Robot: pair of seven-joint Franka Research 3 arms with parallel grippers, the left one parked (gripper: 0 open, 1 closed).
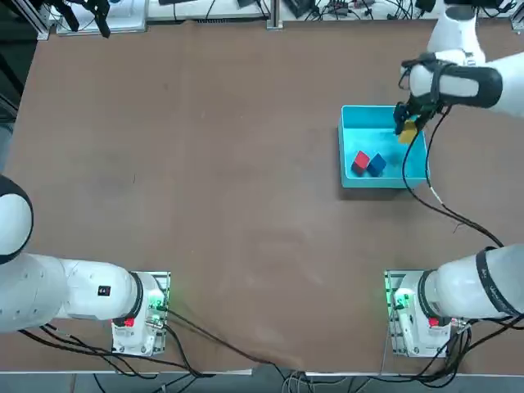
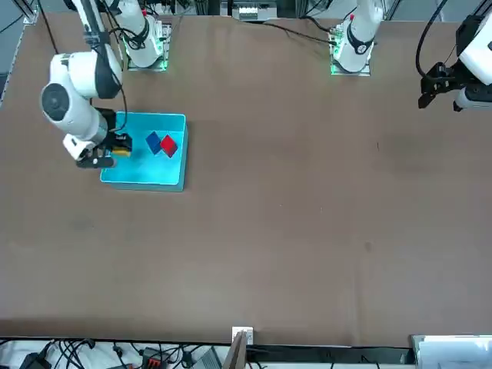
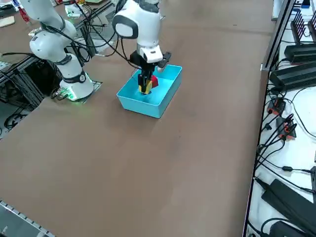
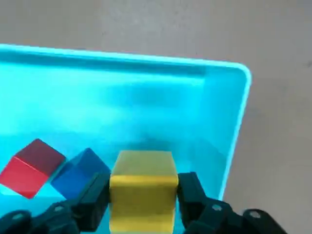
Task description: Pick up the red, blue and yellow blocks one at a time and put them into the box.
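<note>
Yellow block held over the box

The right gripper (image 4: 144, 195) has its fingers pressed against both sides of the yellow block (image 4: 143, 190), above the box (image 1: 354, 115) on the table (image 1: 205, 164) (red block (image 1: 360, 162) and blue block (image 1: 377, 164) lie touching inside).

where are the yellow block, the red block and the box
yellow block (image 4: 142, 187): right wrist view, its front face, between the fingers.
red block (image 4: 29, 168): right wrist view, middle of the cube.
box (image 1: 344, 151): top view, its left wall.
</note>
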